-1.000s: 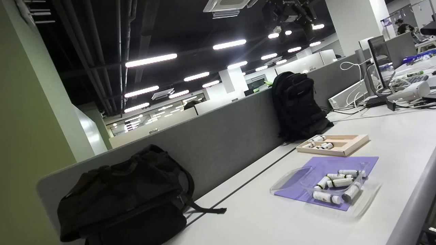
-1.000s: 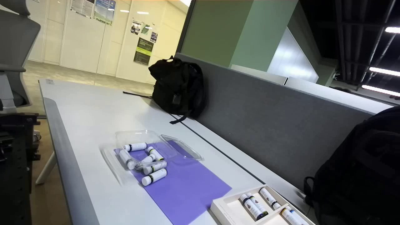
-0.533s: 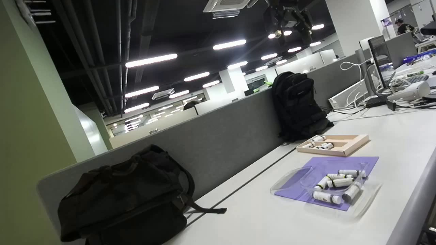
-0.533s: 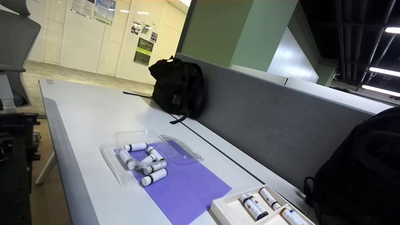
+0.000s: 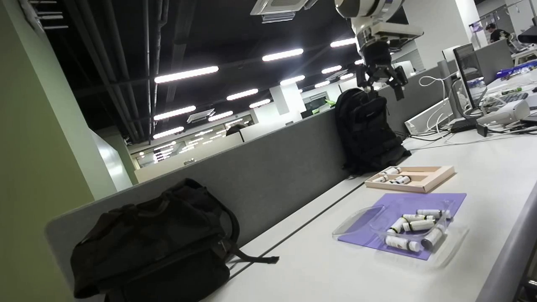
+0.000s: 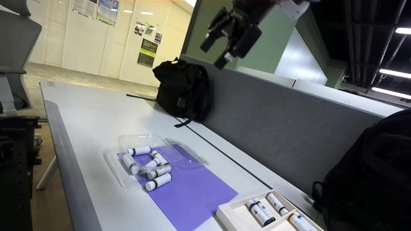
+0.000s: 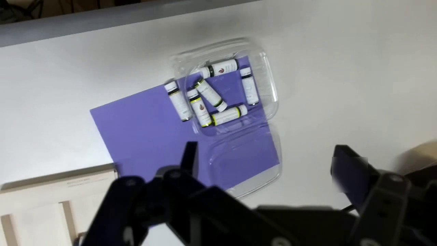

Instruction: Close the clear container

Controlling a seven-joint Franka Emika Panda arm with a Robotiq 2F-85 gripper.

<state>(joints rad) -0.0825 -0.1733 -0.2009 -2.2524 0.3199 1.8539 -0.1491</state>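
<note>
One clear container [image 7: 233, 89] lies open, well below the gripper [image 7: 265, 150], whose jaws stand spread.

Container [image 7: 270, 85] partly on mat [image 7: 136, 126], bottles [image 7: 225, 116] inside

in both exterior views, my dark gripper [image 5: 382, 91] points downward, high above the table [image 5: 302, 251], at the end of my pale arm [image 5: 363, 23]. in the wrist view, my two fingers [image 7: 350, 172] stand wide apart, well away from the table's long grey edge [image 7: 126, 15].

Clear container [image 7: 265, 85] in all views
</note>
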